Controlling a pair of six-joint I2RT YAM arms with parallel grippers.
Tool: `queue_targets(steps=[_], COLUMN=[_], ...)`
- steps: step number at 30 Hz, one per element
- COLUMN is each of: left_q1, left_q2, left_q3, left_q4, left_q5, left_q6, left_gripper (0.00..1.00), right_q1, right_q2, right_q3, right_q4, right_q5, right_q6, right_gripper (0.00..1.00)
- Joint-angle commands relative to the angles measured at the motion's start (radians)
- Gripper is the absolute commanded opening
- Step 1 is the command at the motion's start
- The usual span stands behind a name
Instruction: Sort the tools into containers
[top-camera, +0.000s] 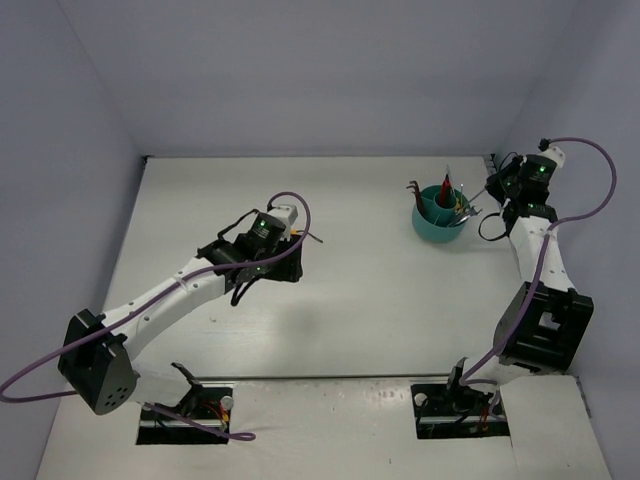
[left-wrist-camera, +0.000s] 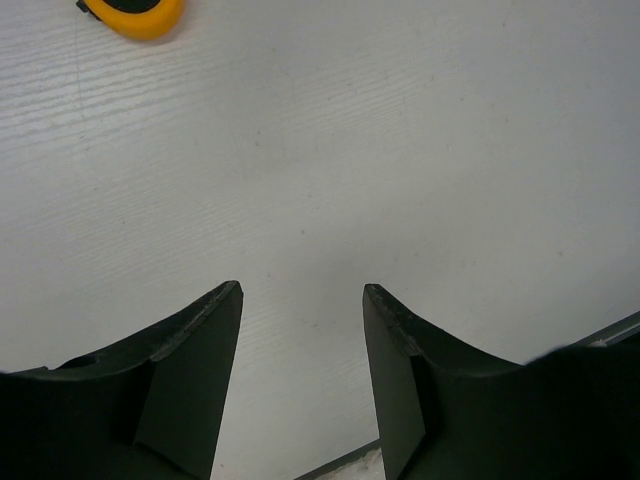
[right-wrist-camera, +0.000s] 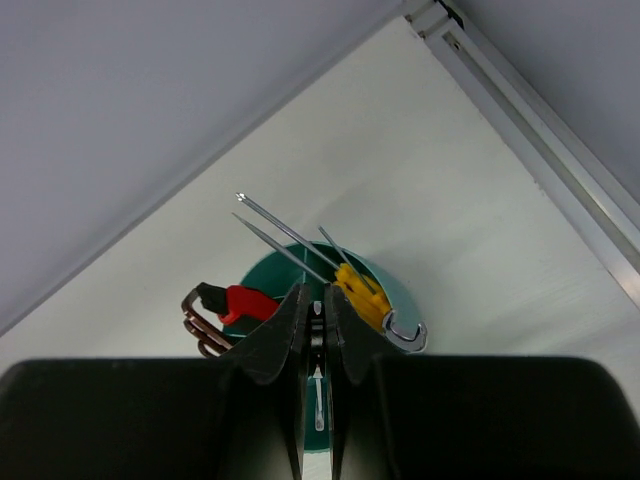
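Note:
The teal cup stands at the back right. In the right wrist view the cup holds a red-handled tool, orange-handled screwdrivers and a silver wrench end. My right gripper hangs over the cup, shut on a slim silver wrench that points down into it. In the top view the right gripper is at the cup's right rim. My left gripper is open and empty above bare table. The round yellow-orange tape measure lies ahead of it. In the top view the left gripper is mid-table.
A thin dark tool lies on the table just right of the left gripper's tip. The back wall runs close behind the cup and a metal rail to its right. The table's right edge is near the right arm.

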Motion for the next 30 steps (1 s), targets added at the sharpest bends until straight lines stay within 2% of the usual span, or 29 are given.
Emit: queue_targets(steps=[1, 16, 30], left_q1=[0.015, 0.029, 0.029], left_q2=[-0.035, -0.017, -0.02], left_q3=[0.004, -0.003, -0.021], left_q4=[0.011, 0.007, 0.007], left_q5=[-0.015, 0.001, -0.001], left_q6=[-0.001, 0.002, -0.013], left_gripper=[0.48, 0.48, 0.48], right_q1=[-0.001, 0.019, 0.027], right_q2=[0.018, 0.115, 0.222], right_q3=[0.014, -0.1, -0.043], right_q4=[0.089, 0.258, 0.318], right_q5=[0.025, 0.021, -0.003], right_q6=[0.027, 0.06, -0.089], right_gripper=[0.0, 0.0, 0.0])
